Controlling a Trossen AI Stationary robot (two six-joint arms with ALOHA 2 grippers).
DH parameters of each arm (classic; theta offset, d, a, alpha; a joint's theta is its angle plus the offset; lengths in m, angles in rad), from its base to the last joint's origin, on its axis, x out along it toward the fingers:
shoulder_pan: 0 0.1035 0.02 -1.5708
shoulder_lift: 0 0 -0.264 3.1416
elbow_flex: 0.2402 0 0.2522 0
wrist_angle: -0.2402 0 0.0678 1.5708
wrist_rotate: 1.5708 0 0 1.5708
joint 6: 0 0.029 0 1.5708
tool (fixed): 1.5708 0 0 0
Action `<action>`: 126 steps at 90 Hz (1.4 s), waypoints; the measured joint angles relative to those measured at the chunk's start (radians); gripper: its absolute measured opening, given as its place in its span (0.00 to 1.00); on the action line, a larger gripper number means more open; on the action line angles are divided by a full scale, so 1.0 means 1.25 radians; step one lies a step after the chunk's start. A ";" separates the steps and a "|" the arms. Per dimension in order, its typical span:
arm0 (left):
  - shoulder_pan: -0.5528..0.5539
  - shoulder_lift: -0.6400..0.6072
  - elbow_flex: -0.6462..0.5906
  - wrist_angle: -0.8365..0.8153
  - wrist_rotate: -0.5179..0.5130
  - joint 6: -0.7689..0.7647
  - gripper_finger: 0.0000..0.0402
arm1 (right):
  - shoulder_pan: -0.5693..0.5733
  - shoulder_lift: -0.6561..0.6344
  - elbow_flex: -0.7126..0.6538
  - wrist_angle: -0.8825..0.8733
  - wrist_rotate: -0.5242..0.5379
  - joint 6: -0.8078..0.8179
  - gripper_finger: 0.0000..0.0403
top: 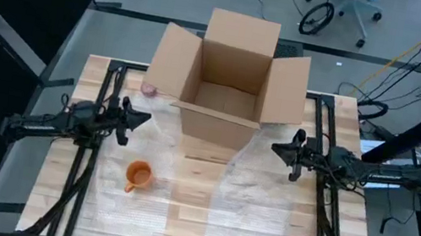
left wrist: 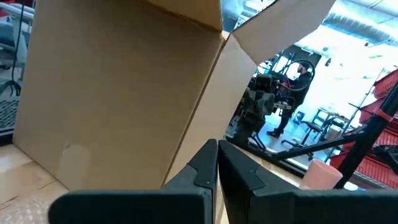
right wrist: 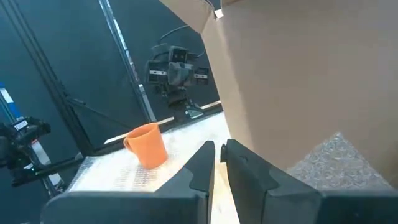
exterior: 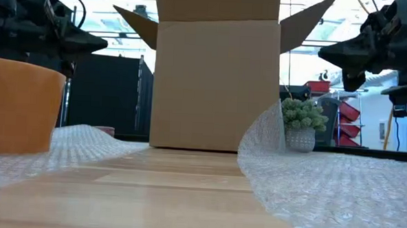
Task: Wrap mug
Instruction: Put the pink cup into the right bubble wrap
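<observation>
Orange mug (top: 137, 176) on bubble wrap (top: 135, 208), unwrapped; wrapping not yet begun.
Left gripper (top: 144, 118) and right gripper (top: 277, 150) pinched closed, empty; one must open and descend.

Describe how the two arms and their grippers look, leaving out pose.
Both arms are dark, nearly black, built of chunky jointed segments with black cables running along them. The left gripper and right gripper each end in two flat, angular, matte black fingers that taper toward the tips. Small white labels are visible on the left arm.
</observation>
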 joint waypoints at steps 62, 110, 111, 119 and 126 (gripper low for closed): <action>0.000 0.000 0.000 0.001 0.000 0.000 0.00 | 0.000 0.000 0.000 0.000 0.000 0.002 0.07; 0.000 0.000 0.000 0.003 0.001 0.001 0.00 | 0.002 0.056 0.214 -0.115 -0.089 0.067 0.45; 0.000 0.000 0.000 0.003 0.001 0.001 0.00 | 0.002 0.061 0.226 -0.128 -0.099 0.065 0.46; 0.000 0.000 0.000 0.003 0.001 0.001 0.00 | 0.004 0.110 0.330 -0.238 -0.172 0.069 0.53; 0.000 0.000 0.000 0.003 0.001 0.001 0.00 | 0.022 0.168 0.426 -0.355 -0.211 0.084 0.56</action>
